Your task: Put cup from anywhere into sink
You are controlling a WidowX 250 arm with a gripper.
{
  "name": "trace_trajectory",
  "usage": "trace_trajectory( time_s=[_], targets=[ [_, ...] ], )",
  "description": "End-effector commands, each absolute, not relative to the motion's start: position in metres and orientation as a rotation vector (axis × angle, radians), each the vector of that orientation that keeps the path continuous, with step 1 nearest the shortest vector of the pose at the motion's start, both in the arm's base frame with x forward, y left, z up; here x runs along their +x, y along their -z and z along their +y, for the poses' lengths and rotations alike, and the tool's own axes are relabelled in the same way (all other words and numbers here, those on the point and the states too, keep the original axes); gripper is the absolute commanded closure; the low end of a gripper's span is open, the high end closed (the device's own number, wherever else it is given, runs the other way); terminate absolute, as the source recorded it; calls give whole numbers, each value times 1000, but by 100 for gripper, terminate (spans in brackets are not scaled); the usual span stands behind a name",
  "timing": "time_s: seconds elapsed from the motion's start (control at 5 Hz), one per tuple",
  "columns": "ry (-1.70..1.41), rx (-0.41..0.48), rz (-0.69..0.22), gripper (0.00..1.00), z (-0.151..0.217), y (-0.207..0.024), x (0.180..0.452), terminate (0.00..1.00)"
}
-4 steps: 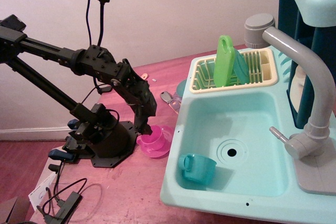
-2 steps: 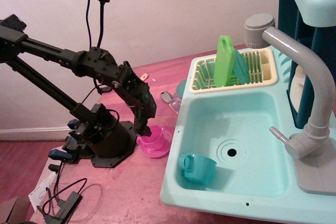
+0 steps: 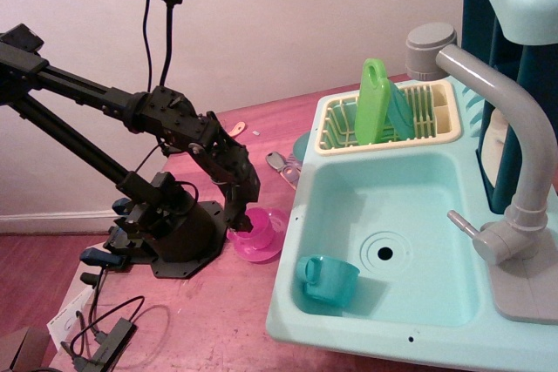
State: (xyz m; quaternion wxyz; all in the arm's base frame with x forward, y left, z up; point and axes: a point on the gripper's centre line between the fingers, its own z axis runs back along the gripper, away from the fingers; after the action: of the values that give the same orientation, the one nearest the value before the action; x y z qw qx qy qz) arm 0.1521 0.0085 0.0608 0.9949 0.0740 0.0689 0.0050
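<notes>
The magenta-pink cup stands upright on a flat pink saucer on the red table, just left of the sink. My black gripper points down at the cup's left rim, and its fingers look slightly apart around the cup's wall. The cup rests on the saucer, not lifted. The light turquoise sink lies to the right, with a round drain and a grey faucet.
A teal cup lies in the sink's front left corner. A cream dish rack with a green board stands behind the basin. The arm's black base and cables sit left of the saucer. A spoon lies behind it.
The gripper has sunk a little lower onto the cup's left rim. The cup and saucer have not moved.
</notes>
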Motion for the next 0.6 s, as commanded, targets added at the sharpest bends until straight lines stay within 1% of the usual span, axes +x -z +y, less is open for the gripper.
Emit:
trace_trajectory(
  time_s=[0.0,0.2,0.4],
  targets=[
    [-1,132,126,0,13,-51,158,0],
    [16,115,126,0,13,-40,164,0],
    [8,131,130,100,13,-43,169,0]
  ],
)
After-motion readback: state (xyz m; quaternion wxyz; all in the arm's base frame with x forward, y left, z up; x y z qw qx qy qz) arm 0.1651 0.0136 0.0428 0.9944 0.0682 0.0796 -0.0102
